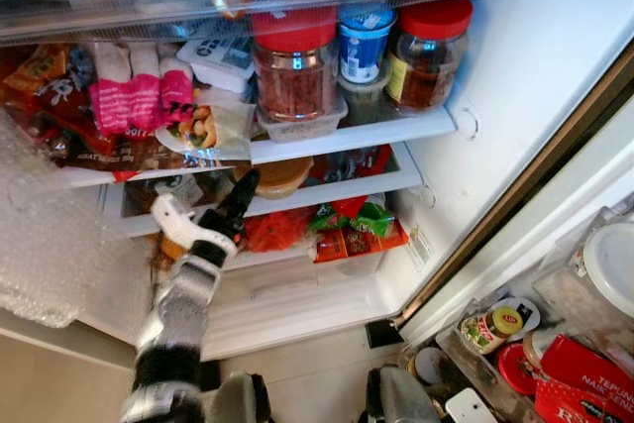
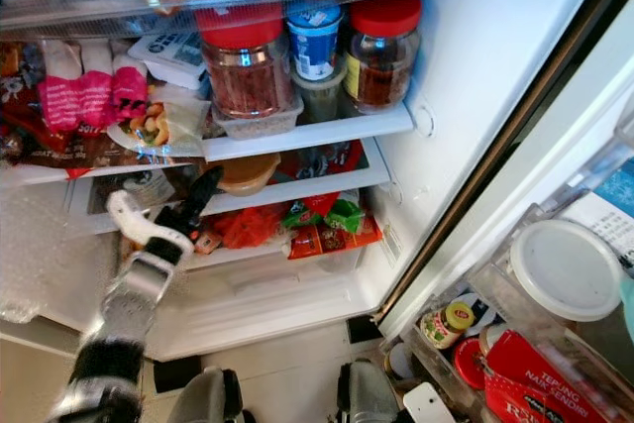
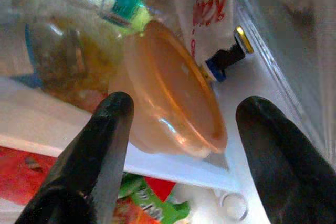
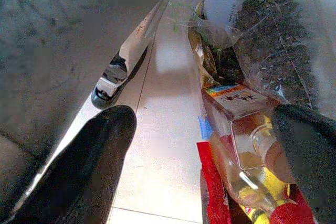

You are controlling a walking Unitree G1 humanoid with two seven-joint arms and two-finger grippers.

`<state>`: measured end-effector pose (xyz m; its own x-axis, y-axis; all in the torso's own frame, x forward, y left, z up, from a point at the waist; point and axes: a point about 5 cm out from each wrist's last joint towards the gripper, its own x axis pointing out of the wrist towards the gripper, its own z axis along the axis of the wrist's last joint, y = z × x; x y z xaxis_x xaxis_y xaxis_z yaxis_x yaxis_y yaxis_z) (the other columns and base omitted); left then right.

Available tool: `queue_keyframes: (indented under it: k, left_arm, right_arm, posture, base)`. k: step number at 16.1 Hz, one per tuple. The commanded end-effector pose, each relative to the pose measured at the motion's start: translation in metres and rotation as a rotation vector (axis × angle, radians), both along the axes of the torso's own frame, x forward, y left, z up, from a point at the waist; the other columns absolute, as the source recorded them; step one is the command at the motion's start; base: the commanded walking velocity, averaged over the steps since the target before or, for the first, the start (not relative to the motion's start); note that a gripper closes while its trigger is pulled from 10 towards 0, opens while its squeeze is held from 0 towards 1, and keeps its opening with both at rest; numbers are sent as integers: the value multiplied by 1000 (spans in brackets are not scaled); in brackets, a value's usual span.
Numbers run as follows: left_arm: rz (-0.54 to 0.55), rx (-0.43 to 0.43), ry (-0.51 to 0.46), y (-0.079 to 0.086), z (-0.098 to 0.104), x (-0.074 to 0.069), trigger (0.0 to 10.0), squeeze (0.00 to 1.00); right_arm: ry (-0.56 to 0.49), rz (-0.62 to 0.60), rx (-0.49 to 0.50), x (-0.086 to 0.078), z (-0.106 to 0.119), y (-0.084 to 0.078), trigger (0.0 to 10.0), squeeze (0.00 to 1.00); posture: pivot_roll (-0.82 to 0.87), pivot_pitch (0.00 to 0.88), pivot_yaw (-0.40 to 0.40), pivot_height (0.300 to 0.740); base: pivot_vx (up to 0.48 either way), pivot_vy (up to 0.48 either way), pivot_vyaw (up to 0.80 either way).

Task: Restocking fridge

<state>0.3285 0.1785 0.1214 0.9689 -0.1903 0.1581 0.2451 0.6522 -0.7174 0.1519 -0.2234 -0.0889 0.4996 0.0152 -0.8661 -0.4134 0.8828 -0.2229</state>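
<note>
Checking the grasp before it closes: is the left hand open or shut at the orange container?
Open. The left hand has its two black fingers spread on either side of the orange container, not touching it.

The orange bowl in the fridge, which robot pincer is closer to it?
Left. The left pincer is open and reaches into the fridge right in front of the orange bowl, without touching it. The right pincer hangs low, open, over the floor beside bottles.

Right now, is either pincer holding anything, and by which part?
Nothing is held. The left pincer is open, its fingers either side of the orange bowl on the fridge shelf without closing on it. The right pincer is open too.
</note>
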Motion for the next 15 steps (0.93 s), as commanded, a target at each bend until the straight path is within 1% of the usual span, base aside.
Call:
queue_keyframes:
  k: [1, 2, 3, 4, 5, 6, 7, 8, 10, 11, 13, 15]
  left_arm:
    - [-8, 58, 6, -2, 1, -5, 10000, 0]
    - [-28, 104, -8, -5, 3, -13, 10000, 0]
    - [-45, 146, -13, -7, 4, -17, 10000, 0]
    - [-50, 234, -2, -9, -1, -22, 10000, 0]
    - [-40, 274, 7, -8, -3, -26, 10000, 0]
    - [-14, 359, 7, -6, -5, -29, 10000, 0]
    - [9, 419, 4, -5, -6, -31, 10000, 0]
    - [41, 537, -6, -3, -7, -34, 10000, 0]
    - [78, 740, -35, -3, -9, -38, 10000, 0]
    - [87, 773, -46, -3, -10, -40, 10000, 0]
    - [106, 765, -26, -2, -13, -42, 10000, 0]
    - [136, 790, -27, 3, -14, -41, 10000, 0]
  right_arm:
    - [46, -12, -1, -14, -5, -1, 10000, 0]
    - [46, -11, 0, -13, -5, -1, 10000, 0]
    - [46, -11, 0, -13, -5, 0, 10000, 0]
    - [43, -12, 0, -13, -5, 0, 10000, 0]
    - [42, -14, 0, -12, -5, 0, 10000, 0]
    - [41, -17, 0, -12, -5, 0, 10000, 0]
    - [41, -19, 0, -12, -5, 0, 10000, 0]
    - [40, -22, 1, -12, -5, 0, 10000, 0]
    - [36, -46, 4, -13, -5, -1, 10000, 0]
    - [34, -65, 8, -14, -6, -1, 10000, 0]
    - [34, -68, 10, -14, -6, 0, 10000, 0]
    - [34, -90, 20, -15, -6, 1, 10000, 0]
  posture:
    - [-175, 179, -3, 643]
    - [-169, 179, -2, 643]
    - [-169, 179, 0, 643]
    - [-167, 176, 5, 643]
    - [-168, 174, 7, 643]
    - [-167, 173, 8, 643]
    - [-166, 172, 9, 643]
    - [-164, 170, 8, 643]
    - [-168, 166, 13, 643]
    - [-170, 166, 18, 643]
    - [-169, 163, 18, 643]
    - [-164, 156, 29, 643]
  base:
    - [0, 0, 0]
    - [0, 0, 0]
    - [0, 0, 0]
    - [0, 0, 0]
    - [0, 0, 0]
    - [0, 0, 0]
    - [0, 0, 0]
    - [0, 0, 0]
    - [0, 0, 0]
    - [0, 0, 0]
    - [0, 0, 0]
    - [0, 0, 0]
